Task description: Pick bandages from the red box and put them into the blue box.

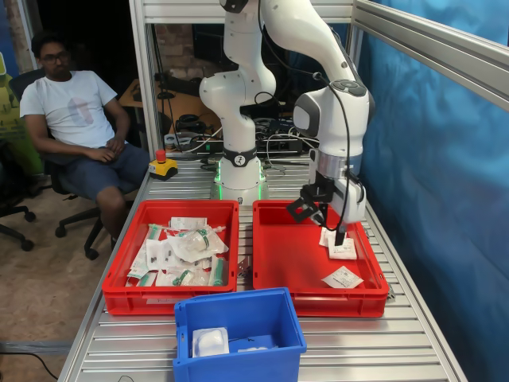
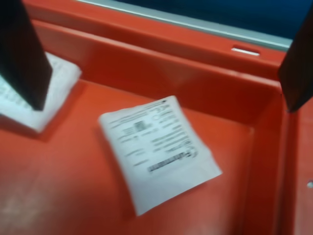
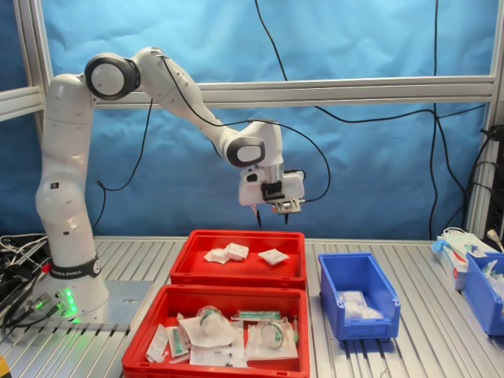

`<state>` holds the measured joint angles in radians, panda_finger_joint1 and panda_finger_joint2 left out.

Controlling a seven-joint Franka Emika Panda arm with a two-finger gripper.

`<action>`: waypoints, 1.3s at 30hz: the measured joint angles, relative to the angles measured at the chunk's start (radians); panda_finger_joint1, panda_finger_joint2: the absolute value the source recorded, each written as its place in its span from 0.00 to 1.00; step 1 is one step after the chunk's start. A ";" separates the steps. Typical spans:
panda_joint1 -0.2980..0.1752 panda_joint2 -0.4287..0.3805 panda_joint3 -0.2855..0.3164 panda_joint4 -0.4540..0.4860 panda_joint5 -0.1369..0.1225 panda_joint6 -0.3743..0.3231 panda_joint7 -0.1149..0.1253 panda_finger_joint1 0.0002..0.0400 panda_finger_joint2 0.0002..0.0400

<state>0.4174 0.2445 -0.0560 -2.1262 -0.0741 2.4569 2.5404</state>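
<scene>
Nearest you in the first exterior view is the blue box (image 1: 238, 334), a small bin at the front edge of the ribbed metal table (image 1: 382, 342), with white packets lying in its bottom. Behind it two red crates stand side by side: the one on the first exterior view's left (image 1: 171, 298) is heaped with clear pouches and paper packets, and the red box (image 1: 318, 296) on the first exterior view's right holds only a few bandages (image 1: 343, 278). Blue sheeting (image 3: 370, 142) backs the cell in the second exterior view, and a seated man (image 1: 75, 131) watches from the first exterior view's left. Your gripper (image 3: 272, 218) hangs above the red box with its jaws spread wide and nothing between them. In the wrist view, one flat white bandage (image 2: 159, 149) lies on the red floor between the two dark fingers (image 2: 24, 54), near the crate's corner, apart from both; another sachet (image 2: 49, 93) lies partly behind one finger.
</scene>
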 joint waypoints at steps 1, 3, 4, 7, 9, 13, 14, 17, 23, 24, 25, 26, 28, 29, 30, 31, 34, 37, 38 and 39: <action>0.000 0.000 0.000 0.000 0.000 0.000 0.000 1.00 1.00; 0.003 0.010 0.000 0.000 -0.001 0.023 0.000 1.00 1.00; 0.004 0.016 0.000 0.000 -0.001 0.033 0.000 1.00 1.00; 0.006 0.041 0.000 0.000 -0.002 0.062 0.000 1.00 1.00; 0.007 0.055 0.000 0.001 -0.003 0.072 0.000 1.00 1.00; 0.011 0.093 0.000 0.005 -0.003 0.090 0.000 1.00 1.00; 0.012 0.101 0.000 0.006 -0.003 0.093 0.000 1.00 1.00; 0.015 0.132 0.000 0.017 -0.004 0.100 -0.001 1.00 1.00; 0.022 0.188 0.000 0.053 -0.004 0.109 -0.013 1.00 1.00; 0.022 0.194 0.000 0.058 -0.004 0.109 -0.015 1.00 1.00; 0.023 0.200 0.000 0.063 -0.004 0.110 -0.016 1.00 1.00; 0.025 0.205 0.000 0.069 -0.004 0.111 -0.018 1.00 1.00; 0.029 0.219 0.000 0.084 -0.004 0.112 -0.021 1.00 1.00; 0.030 0.223 0.000 0.089 -0.004 0.113 -0.022 1.00 1.00; 0.032 0.227 0.000 0.093 -0.004 0.113 -0.023 1.00 1.00; 0.034 0.230 0.000 0.097 -0.004 0.113 -0.024 1.00 1.00; 0.045 0.244 0.000 0.110 -0.004 0.114 -0.035 1.00 1.00; 0.054 0.251 0.000 0.116 -0.004 0.115 -0.051 1.00 1.00; 0.057 0.253 0.001 0.118 -0.004 0.115 -0.056 1.00 1.00; 0.060 0.255 0.001 0.119 -0.004 0.115 -0.061 1.00 1.00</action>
<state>0.4770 0.4995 -0.0553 -2.0072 -0.0785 2.5719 2.4795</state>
